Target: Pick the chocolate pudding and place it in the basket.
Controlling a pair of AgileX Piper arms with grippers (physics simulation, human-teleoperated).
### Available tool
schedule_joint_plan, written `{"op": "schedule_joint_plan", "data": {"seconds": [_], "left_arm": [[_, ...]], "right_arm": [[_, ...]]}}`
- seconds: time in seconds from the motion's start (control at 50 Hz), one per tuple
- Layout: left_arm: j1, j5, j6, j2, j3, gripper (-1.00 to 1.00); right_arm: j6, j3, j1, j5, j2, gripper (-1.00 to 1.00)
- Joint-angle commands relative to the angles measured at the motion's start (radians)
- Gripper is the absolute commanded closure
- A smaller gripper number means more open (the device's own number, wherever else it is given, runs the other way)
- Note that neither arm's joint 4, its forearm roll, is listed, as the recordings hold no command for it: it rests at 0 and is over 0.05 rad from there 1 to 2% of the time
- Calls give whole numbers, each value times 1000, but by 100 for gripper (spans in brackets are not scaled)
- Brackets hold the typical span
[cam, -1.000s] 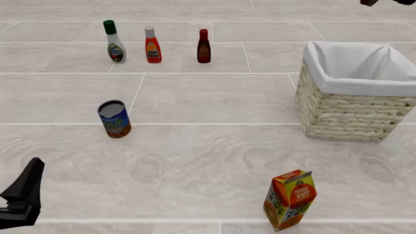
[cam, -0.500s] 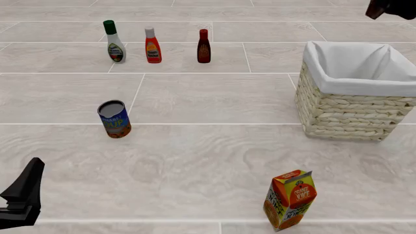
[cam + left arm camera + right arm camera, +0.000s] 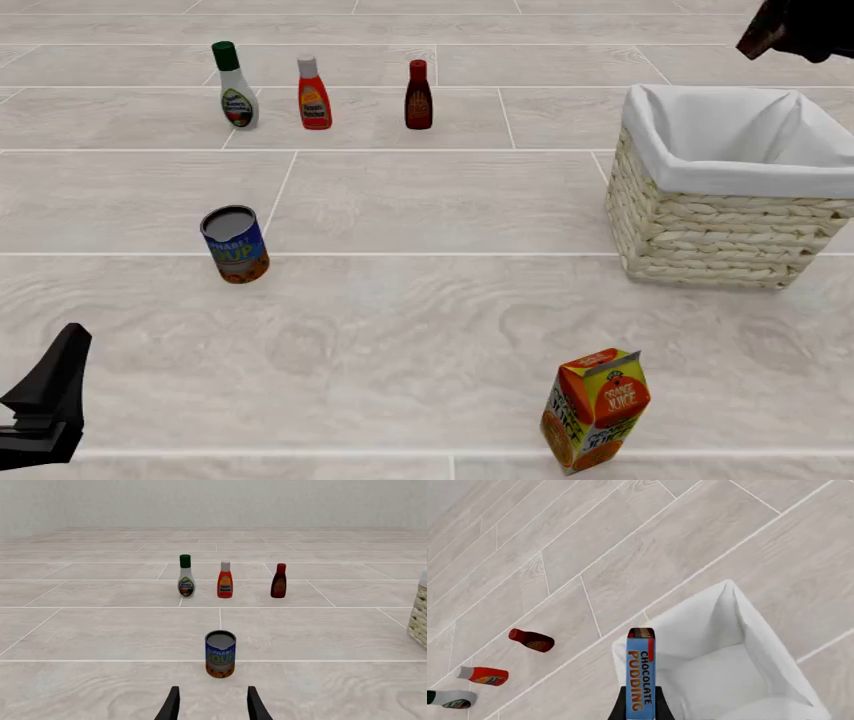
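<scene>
In the right wrist view my right gripper [image 3: 641, 707] is shut on the chocolate pudding [image 3: 640, 675], a thin box with a blue label and orange letters, held high above the basket [image 3: 720, 680]. In the front view the right gripper [image 3: 781, 30] shows as a dark shape at the top right, above the far rim of the cream wicker basket [image 3: 707, 225] with its white lining. My left gripper [image 3: 212, 705] is open and empty, low near the table's front left; it also shows in the front view [image 3: 47, 400].
A soup can [image 3: 235, 245] stands left of centre. An orange juice carton [image 3: 595, 408] stands at the front right. Three bottles line the back: a white dressing bottle [image 3: 235, 87], a red bottle [image 3: 314, 95] and a dark sauce bottle [image 3: 419, 97].
My right gripper with the pudding has come further into the front view at the top right, moving toward the basket. The left arm has not moved.
</scene>
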Motion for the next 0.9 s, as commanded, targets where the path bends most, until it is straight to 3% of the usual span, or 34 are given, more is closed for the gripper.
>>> {"op": "schedule_joint_plan", "data": {"seconds": [0.02,0.42,0.9], "left_arm": [[0,0,0,0,0,-100],[0,0,0,0,0,-100],[0,0,0,0,0,-100]], "right_arm": [[83,-14,-13,5,27,100],[192,-16,-17,-1,82,100],[228,-42,-20,5,124,100]]}}
